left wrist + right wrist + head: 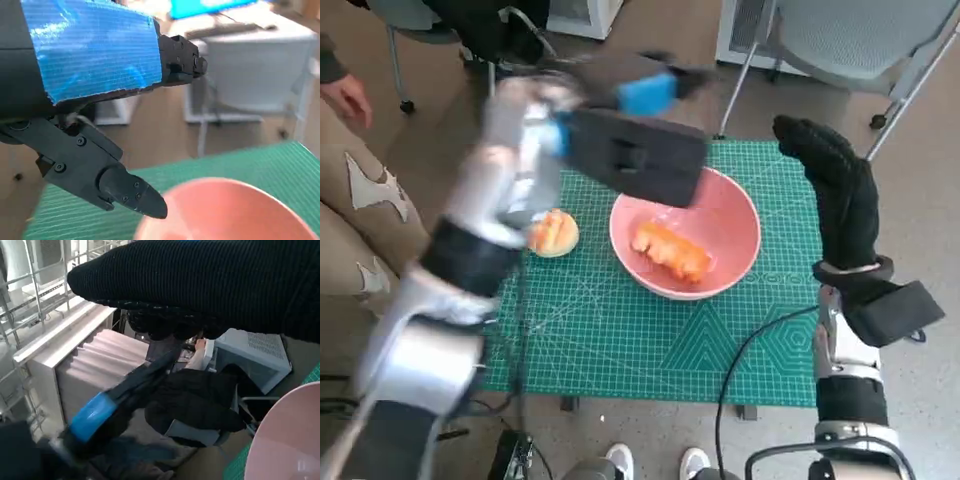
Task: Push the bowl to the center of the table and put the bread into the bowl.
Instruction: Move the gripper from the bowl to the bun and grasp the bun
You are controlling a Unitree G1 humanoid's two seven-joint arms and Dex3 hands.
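Table: green cutting mat (620, 330) fills the middle of your head view, tan floor around it.
Bowl: pink bowl (720, 268) sits right of centre on the mat — its rim also shows in both wrist views.
Bread: one orange piece (672, 250) lies inside the bowl; a round bun (553, 233) rests on the mat just left of the bowl.
Left hand (635, 130): blurred, raised over the bowl's upper-left rim, fingers apart, holding nothing.
Right hand (835, 185): at the mat's upper-right edge, upright, empty; you cannot tell how far its fingers are spread.
Person: a hand (348, 98) at upper left.
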